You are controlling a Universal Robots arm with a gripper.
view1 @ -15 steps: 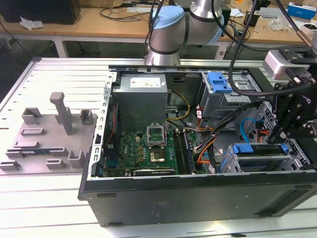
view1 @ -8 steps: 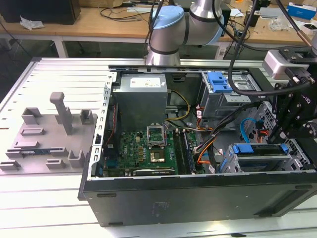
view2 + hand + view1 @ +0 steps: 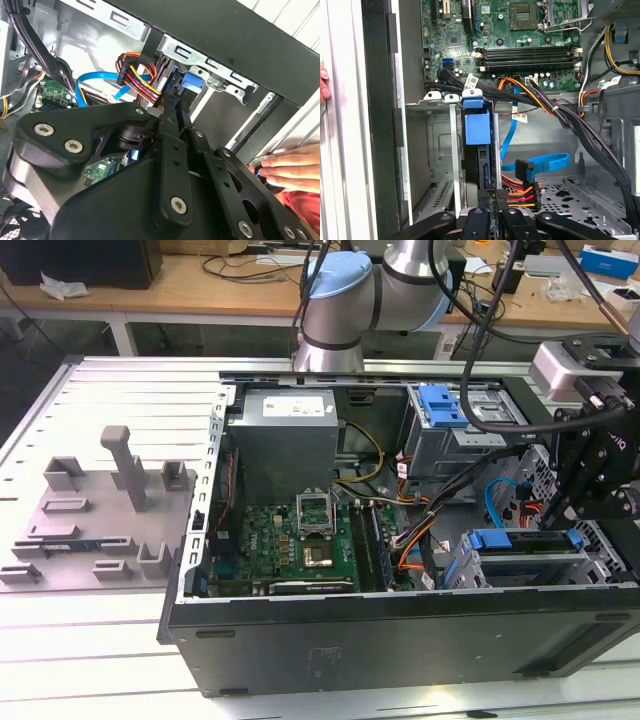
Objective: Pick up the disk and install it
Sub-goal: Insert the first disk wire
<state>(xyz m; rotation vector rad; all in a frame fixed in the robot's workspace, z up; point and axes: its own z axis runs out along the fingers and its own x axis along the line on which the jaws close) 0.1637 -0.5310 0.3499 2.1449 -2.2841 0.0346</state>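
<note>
The disk (image 3: 525, 540), framed by its blue bracket, stands on edge in the lower drive cage at the front corner of the open computer case, on the exterior view's right. In the first wrist view the disk (image 3: 476, 125) is edge-on in the metal bay, blue tab facing the camera. My gripper (image 3: 578, 525) hangs over its end. In both wrist views the two black fingers lie close together along the disk's edge; my gripper (image 3: 492, 197) looks shut on it. In the second wrist view my gripper (image 3: 176, 107) points at the blue bracket (image 3: 192, 82).
A person's hand (image 3: 295, 167) is over the white table beyond the case's outer wall, its fingertip (image 3: 324, 82) at the picture's edge. Orange and black power cables (image 3: 520, 192) and a blue data cable (image 3: 540, 162) crowd the bay. The power supply (image 3: 285, 430) and upper cage latch (image 3: 445, 405) sit farther back.
</note>
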